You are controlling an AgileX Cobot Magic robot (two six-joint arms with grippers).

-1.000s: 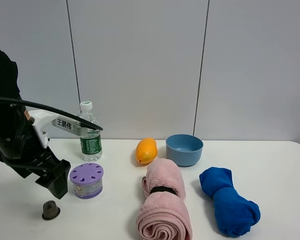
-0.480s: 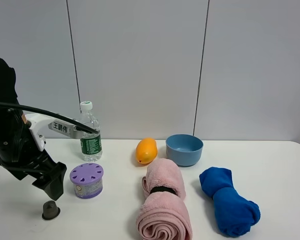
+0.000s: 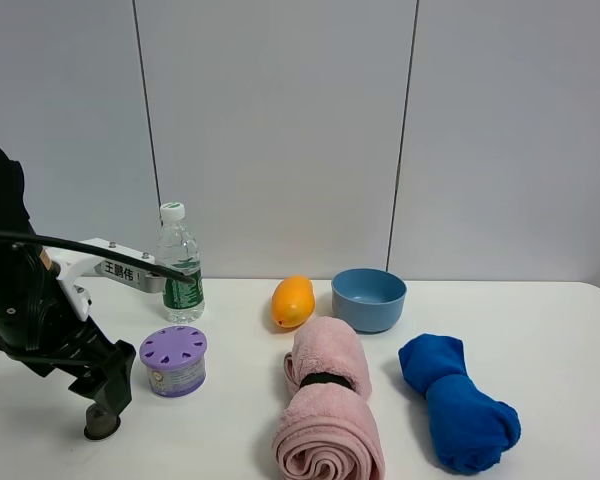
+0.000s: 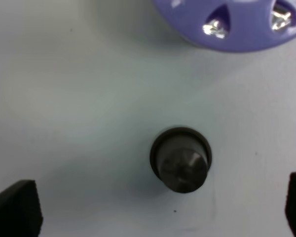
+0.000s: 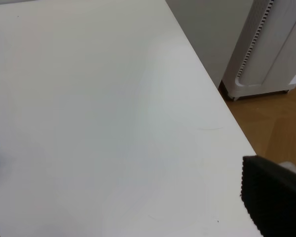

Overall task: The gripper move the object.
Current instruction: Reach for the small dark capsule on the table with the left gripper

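seemingly just above the capsule [image 4: 180,160] hangs the left gripper [image 4: 155,210], jaws apart.

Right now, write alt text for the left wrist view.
A small dark coffee capsule stands untouched on a white table, centred ahead of the black fingertips of the open left gripper. The edge of a purple vented container shows nearby.
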